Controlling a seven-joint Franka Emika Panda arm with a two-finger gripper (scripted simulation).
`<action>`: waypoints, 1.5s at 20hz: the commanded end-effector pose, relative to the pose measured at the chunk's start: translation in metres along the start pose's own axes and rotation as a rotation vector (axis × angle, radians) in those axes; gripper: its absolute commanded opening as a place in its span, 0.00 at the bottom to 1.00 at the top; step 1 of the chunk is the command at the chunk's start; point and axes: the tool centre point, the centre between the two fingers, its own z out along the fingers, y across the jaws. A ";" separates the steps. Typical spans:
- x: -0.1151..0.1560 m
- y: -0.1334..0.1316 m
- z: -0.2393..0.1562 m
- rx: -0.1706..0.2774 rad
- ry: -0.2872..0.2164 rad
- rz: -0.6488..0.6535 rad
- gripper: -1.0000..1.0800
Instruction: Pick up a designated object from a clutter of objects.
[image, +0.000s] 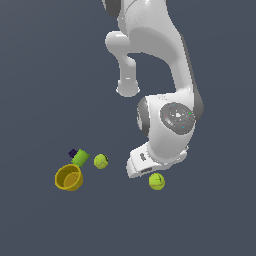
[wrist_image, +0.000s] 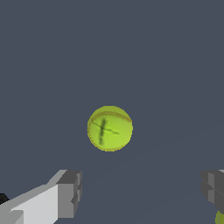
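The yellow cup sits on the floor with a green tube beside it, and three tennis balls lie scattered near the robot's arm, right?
Not quite: there are two tennis balls, not three. The exterior view shows one tennis ball near the green tube and yellow cup, and the other tennis ball just by the arm's end. The rest is right.
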 end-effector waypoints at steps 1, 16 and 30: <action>0.009 -0.007 0.014 0.002 0.004 -0.020 0.96; 0.021 -0.022 0.045 0.008 0.007 -0.055 0.96; 0.022 -0.023 0.093 0.008 0.008 -0.056 0.96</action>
